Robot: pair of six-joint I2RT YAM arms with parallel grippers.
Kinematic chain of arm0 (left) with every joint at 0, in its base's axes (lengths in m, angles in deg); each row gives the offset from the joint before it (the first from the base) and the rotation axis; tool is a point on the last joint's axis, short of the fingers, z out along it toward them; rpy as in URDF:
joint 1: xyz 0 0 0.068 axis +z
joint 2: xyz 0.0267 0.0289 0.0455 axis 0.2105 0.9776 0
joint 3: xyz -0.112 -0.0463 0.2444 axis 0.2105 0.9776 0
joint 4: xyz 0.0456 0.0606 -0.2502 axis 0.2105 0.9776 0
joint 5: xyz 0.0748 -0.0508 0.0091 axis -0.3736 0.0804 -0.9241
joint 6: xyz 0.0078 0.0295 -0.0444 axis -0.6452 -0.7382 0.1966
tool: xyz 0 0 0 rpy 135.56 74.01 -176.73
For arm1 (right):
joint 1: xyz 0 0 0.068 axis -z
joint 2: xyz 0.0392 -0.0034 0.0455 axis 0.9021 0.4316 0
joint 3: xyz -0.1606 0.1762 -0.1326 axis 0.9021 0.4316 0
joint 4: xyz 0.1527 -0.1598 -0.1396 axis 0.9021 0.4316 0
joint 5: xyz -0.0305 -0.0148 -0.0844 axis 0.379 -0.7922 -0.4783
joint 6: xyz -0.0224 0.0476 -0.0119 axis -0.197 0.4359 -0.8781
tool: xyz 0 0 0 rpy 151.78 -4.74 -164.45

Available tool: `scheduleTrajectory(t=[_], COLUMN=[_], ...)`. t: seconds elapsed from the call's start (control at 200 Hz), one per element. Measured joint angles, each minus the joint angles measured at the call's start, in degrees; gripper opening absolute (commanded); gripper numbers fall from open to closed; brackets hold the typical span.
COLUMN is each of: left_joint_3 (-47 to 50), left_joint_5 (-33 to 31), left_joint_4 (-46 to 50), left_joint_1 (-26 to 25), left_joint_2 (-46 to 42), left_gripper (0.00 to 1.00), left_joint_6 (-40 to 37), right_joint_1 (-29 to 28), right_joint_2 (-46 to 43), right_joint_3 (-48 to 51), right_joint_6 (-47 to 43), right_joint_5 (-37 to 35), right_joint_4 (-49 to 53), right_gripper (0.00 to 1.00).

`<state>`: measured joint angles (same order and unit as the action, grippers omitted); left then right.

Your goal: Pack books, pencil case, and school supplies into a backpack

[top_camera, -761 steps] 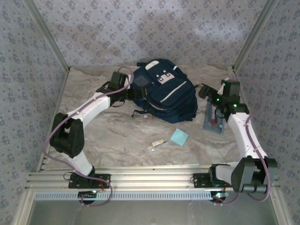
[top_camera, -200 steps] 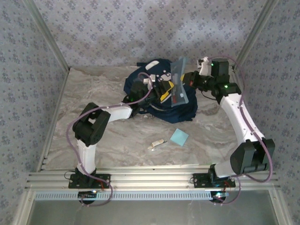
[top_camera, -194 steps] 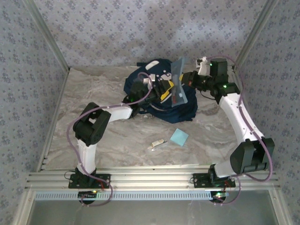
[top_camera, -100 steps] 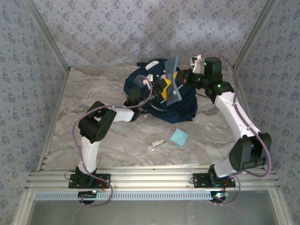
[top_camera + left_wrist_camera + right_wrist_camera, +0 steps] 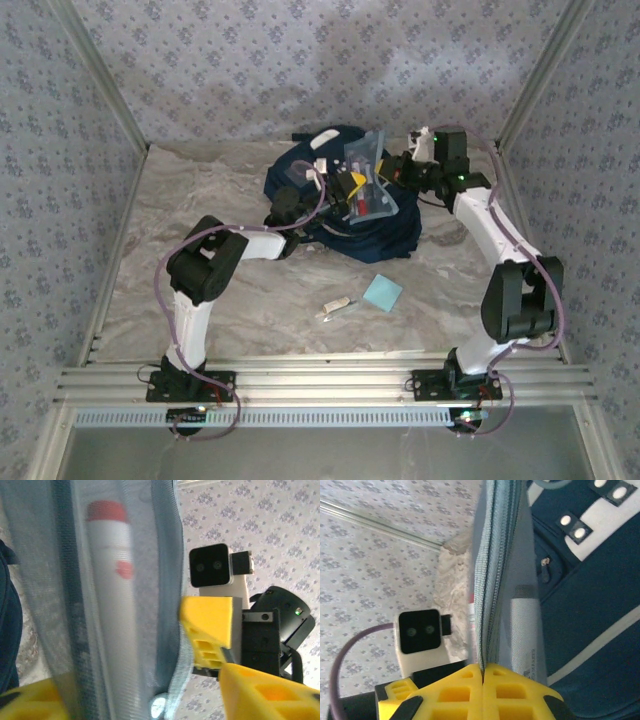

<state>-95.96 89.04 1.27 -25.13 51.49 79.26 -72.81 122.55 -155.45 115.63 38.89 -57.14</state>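
Grey mesh pencil case [image 5: 368, 185], red-capped tube [image 5: 107, 580] inside, upper centre. Edge pinched tight by right end effector [image 5: 482, 672]; left end effector [image 5: 145, 695] half-open astride it.

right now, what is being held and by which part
The right tool pinches the pencil case by its zippered edge; the left tool straddles it, jaws apart.

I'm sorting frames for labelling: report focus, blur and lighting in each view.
Top external: even, soft light, no glare; the pencil case at the backpack is small but legible. Left wrist: the pencil case sits close to the lens, blurred and see-through; the wallpaper behind is sharper. Right wrist: the case's zipper edge is soft; the backpack's white patches are crisper.
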Motion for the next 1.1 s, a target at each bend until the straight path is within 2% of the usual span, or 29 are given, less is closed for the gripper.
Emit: scheduleTrajectory(t=[0.035,0.08,0.105,0.21,0.27,0.305,0.325,0.34,0.43,0.54,0.7,0.954,1.099], left_joint_3=[0.0,0.0,0.0,0.0,-0.4,-0.6,-0.6,-0.7,-0.7,-0.7,-0.9,-7.0,-7.8], left_joint_5=[0.1,0.3,0.2,0.6,0.7,0.7,0.7,0.7,0.6,-0.7,-4.5,-10.3,-11.8], left_joint_4=[0.7,1.6,2.1,4.2,5.2,5.6,5.9,6.1,7.5,9.3,10.7,10.8,9.7], left_joint_1=[0.0,0.0,0.0,0.0,0.0,0.0,0.0,0.0,0.0,0.2,0.9,2.1,1.9], left_joint_2=[-0.2,-0.5,-0.7,-1.6,-1.7,-1.8,-1.8,-1.8,-1.8,-1.8,-1.8,-1.8,-1.8], left_gripper=[0.41,0.28,0.24,0.22,0.21,0.2,0.19,0.19,0.19,0.19,0.19,0.2,0.21], left_joint_6=[-0.3,-1.0,-1.1,-2.8,-3.4,-3.6,-3.8,-3.9,-4.6,-5.4,-6.1,-6.4,-5.3], right_joint_1=[0.0,0.0,0.0,0.0,0.0,0.0,0.0,0.0,0.0,0.3,1.9,1.6,-0.6], right_joint_2=[0.5,0.7,0.8,0.8,0.8,0.8,0.8,0.7,-0.3,-5.6,-12.1,-14.6,-14.5], right_joint_3=[-0.6,-1.2,-1.6,-3.1,-3.8,-4.0,-4.0,-4.0,-3.4,1.1,6.5,22.6,25.7], right_joint_6=[-0.8,-1.7,-2.2,-3.6,-4.4,-5.0,-5.6,-5.7,-6.6,-6.9,-5.9,3.4,8.0], right_joint_5=[-0.5,-1.2,-1.6,-2.9,-3.5,-4.1,-4.3,-4.7,-7.5,-11.7,-11.7,-9.7,-10.4], right_joint_4=[0.9,1.7,2.2,3.5,3.7,3.8,3.8,3.8,4.0,2.9,0.2,-13.8,-22.5], right_gripper=[0.01,0.03,0.06,0.29,0.51,0.69,0.94,0.99,1.0,1.0,1.0,1.0,1.0])
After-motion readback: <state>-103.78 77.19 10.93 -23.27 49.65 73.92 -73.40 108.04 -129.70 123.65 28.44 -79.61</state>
